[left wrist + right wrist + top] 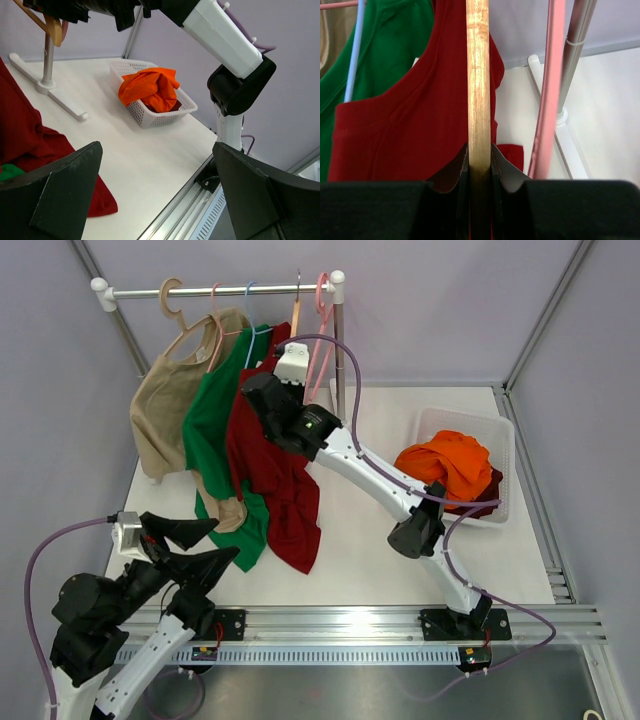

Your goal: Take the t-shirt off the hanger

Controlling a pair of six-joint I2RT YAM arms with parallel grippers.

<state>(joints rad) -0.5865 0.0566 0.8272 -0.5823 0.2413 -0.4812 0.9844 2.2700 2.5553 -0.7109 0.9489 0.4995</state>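
A red t-shirt (268, 465) hangs from a wooden hanger (294, 312) on the rail (220, 290), its lower part draped onto the table. In the right wrist view the wooden hanger arm (478, 75) runs between the fingers, with the red shirt (410, 120) behind it. My right gripper (479, 160) is shut on this wooden hanger; it also shows in the top view (262, 390) at the shirt's shoulder. My left gripper (205, 540) is open and empty at the front left, near the shirt's hem (30, 145).
A green shirt (215, 415) on a blue hanger and a tan shirt (165, 405) hang left of the red one. A pink hanger (322, 300) hangs empty by the rack post (340, 350). A white basket (500, 455) at right holds orange cloth (450, 465).
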